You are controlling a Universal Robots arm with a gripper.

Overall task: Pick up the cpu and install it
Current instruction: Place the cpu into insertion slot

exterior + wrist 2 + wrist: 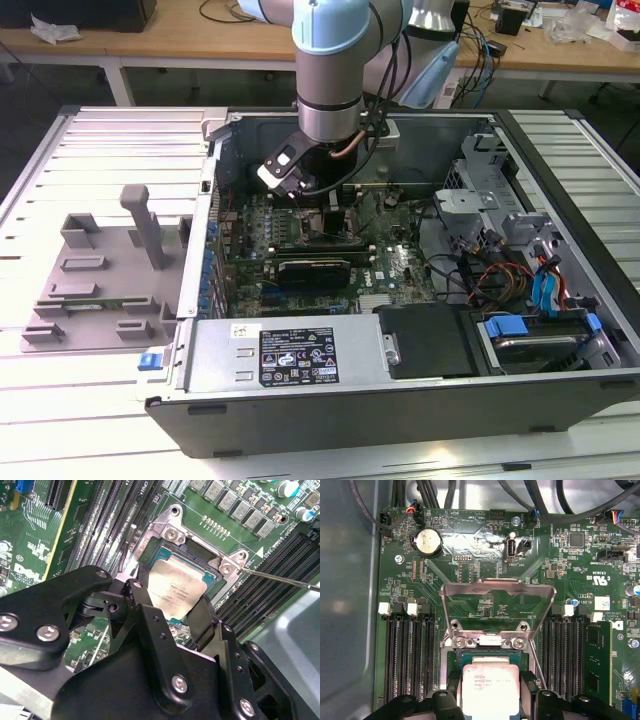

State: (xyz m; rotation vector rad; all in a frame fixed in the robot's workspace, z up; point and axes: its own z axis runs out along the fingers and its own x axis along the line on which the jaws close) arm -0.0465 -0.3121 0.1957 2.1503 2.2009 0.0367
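Two matte black fingers (453, 685) of the angular, bolted metal tool (491, 687) press against opposite edges of the small flat square cpu (491, 690), so the tool is closed down to the chip's width with the chip held between them. The cpu has a dull, silvery-grey metal top with faint smudges and dark print, softly rounded corners and a paler rim.

In both wrist views the cpu sits directly over the open socket of the green, densely printed motherboard (470, 565). Whether it already rests in the socket I cannot tell. The shiny, stamped steel load frame (497, 597) stands hinged up and open just beyond the chip, fixed by round-headed screws. A thin, bright wire lever (280, 580) slants away beside the socket. Rows of long black plastic memory slots (410, 655) flank the socket on both sides, and a round silver coin battery (428, 541) lies well apart from it.

In the exterior view the pale blue and grey jointed arm (330, 70) reaches down into the open grey sheet-metal computer case (400, 400), which lies on a white slatted tabletop (90, 410). A grey moulded plastic fixture (100, 270) sits beside the case on the exterior view's left.
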